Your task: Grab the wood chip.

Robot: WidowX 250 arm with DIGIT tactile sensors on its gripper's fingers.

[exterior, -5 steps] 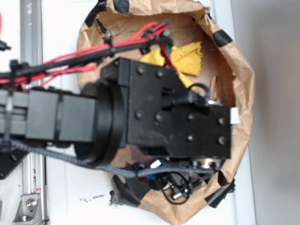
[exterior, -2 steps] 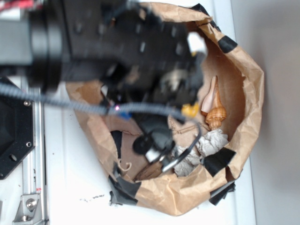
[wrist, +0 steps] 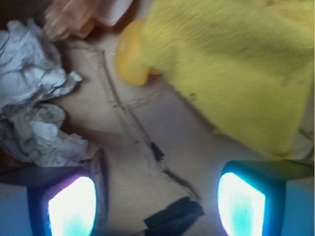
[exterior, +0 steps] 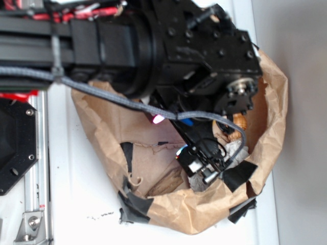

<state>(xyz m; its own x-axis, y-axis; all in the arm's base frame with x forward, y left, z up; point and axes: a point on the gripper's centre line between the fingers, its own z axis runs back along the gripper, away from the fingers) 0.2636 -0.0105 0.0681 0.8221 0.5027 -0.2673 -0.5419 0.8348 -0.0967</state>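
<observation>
Wood chip (exterior: 166,185) lies low-left in the paper bag (exterior: 265,138), outside the wide-open, empty gripper (wrist: 157,196); re-centring is advised before descent.

Black blocky arm (exterior: 153,41) with dark screws, grey braided cable (exterior: 102,94), red wires (exterior: 87,11).

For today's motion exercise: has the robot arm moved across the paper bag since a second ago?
Yes. The arm shifted to the right across the paper bag.
</observation>
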